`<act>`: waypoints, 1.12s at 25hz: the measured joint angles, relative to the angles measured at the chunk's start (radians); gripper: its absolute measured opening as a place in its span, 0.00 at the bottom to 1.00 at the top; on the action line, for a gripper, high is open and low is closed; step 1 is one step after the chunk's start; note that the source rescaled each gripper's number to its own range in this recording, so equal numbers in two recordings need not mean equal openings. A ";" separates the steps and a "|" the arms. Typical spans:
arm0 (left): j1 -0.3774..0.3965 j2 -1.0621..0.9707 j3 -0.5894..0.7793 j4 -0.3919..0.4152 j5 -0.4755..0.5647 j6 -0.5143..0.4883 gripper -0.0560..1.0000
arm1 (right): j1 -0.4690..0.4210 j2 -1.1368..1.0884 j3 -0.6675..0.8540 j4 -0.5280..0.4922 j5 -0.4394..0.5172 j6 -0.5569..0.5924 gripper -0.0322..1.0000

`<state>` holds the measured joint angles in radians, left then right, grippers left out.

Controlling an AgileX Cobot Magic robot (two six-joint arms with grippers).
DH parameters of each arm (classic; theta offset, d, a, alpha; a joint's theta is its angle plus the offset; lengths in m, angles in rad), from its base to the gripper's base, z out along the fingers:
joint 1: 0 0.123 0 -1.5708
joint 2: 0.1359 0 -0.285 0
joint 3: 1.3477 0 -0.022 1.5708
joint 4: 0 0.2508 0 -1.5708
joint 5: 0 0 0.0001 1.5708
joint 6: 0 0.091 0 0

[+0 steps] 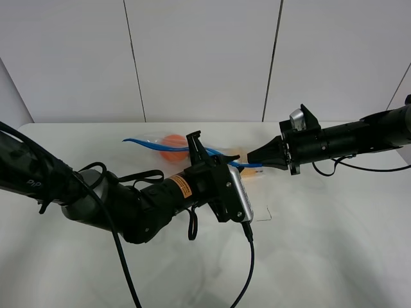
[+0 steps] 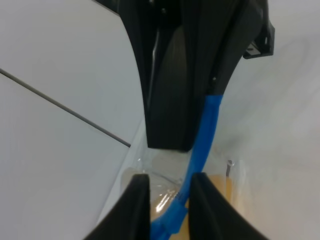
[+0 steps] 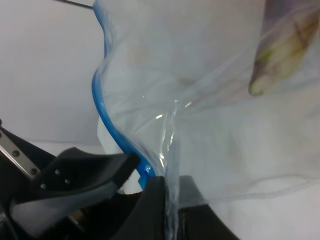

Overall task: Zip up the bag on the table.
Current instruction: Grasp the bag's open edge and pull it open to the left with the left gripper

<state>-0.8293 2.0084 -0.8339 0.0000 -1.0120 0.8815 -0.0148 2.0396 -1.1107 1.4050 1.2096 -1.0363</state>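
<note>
left gripper (image 2: 170, 200): jaws narrow, straddling the blue zip strip (image 2: 205, 135); clamping unconfirmed. the bag (image 1: 160, 144) lies by the far edge of the table (image 1: 321, 244); expect light, limp, slippery film, so hold the stiffer strip. right gripper (image 1: 257, 157) pinches its end.

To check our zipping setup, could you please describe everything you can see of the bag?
The bag is clear, crinkly plastic with a blue zip strip along its raised edge; an orange round item shows inside. It lies on the white table, its strip wavy. The right gripper is shut on one end; the left gripper straddles the strip, grip unclear.
</note>
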 joint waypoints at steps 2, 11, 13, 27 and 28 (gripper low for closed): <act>0.000 0.000 0.000 0.000 0.000 0.000 0.17 | 0.000 0.000 0.000 0.001 0.000 0.000 0.04; 0.000 0.000 0.000 0.000 0.000 0.000 0.06 | 0.000 0.000 0.000 0.002 0.000 0.000 0.04; 0.000 0.000 0.000 0.000 0.000 0.000 0.06 | 0.000 0.000 0.000 0.002 0.000 0.000 0.04; 0.000 0.000 0.047 -0.048 -0.054 0.142 0.05 | 0.008 0.000 0.000 0.003 0.001 0.000 0.04; 0.000 0.000 0.060 -0.050 -0.071 0.143 0.05 | 0.008 0.000 0.000 -0.001 0.002 0.000 0.04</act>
<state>-0.8293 2.0084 -0.7742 -0.0499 -1.0825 1.0248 -0.0064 2.0396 -1.1107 1.4038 1.2114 -1.0363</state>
